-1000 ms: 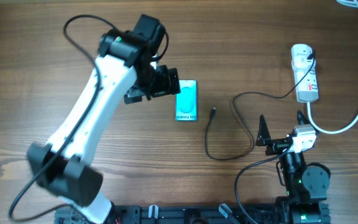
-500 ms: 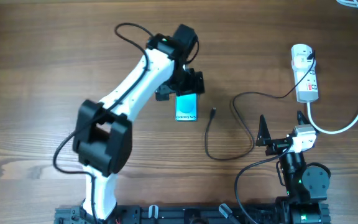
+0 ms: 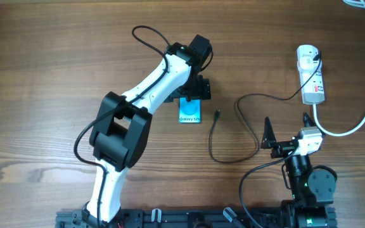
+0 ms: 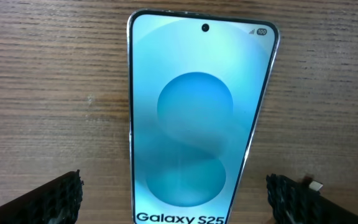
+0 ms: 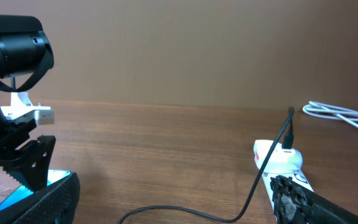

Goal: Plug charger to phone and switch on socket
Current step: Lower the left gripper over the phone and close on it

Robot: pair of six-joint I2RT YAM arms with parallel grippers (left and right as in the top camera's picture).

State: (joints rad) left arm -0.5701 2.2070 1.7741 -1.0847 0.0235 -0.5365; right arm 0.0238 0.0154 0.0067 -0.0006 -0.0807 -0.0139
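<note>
The phone (image 3: 190,113) lies flat mid-table, teal screen up, with "Galaxy S25" at its near short edge. In the left wrist view it (image 4: 194,106) fills the centre. My left gripper (image 3: 192,94) is open over the phone's far end, with a finger on either side of the phone (image 4: 173,202) and not touching it. The charger, a thin black cable, ends in a dark tip (image 3: 217,114) right of the phone and loops (image 5: 185,211) back to the socket (image 3: 312,79), a white power strip (image 5: 278,158). My right gripper (image 3: 276,142) is open and empty (image 5: 176,202) near its base.
A thick white cord (image 3: 360,120) runs from the socket to the table's top right corner. The black cable loop (image 3: 233,158) lies between the phone and the right arm's base (image 3: 309,183). The left arm (image 3: 144,95) stretches diagonally over the table's left half.
My left arm has swung right, carrying its open gripper from left of the phone to over its far end. The right arm, cable, phone and socket have not moved.
</note>
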